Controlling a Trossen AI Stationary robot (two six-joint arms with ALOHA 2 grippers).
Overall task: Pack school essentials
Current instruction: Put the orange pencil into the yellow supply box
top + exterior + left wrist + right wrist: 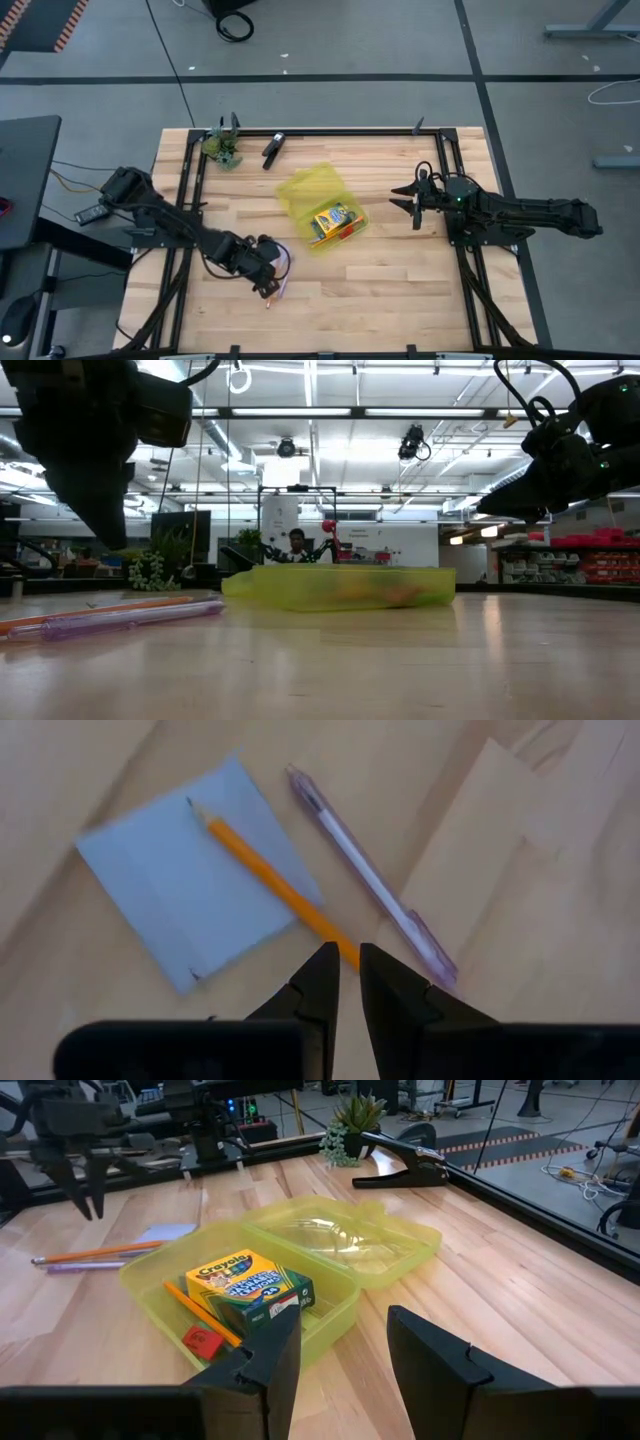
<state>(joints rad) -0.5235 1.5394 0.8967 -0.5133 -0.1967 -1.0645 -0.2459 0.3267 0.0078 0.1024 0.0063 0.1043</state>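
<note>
A pale blue note pad [170, 885] lies flat on the table with an orange pencil [270, 880] across it and a pink pen [370, 885] beside it. My left gripper [349, 965] hangs above the pencil's near end, open by a narrow gap, holding nothing; the low view shows the left gripper [110, 535] well above the table. The translucent yellow case [330, 1320] stands open and holds the crayon box [248, 1285], a red eraser [203, 1340] and another orange pencil [200, 1312]. My right gripper [343, 1340] is open and hovers right of the case. No scissors show.
The case's lid [350, 1240] lies open flat toward the far side. A black clip [273, 148] and a small plant [222, 148] sit near the table's far edge. A dark rail frame [440, 160] borders the work area. Bare wood lies between the case and the near edge.
</note>
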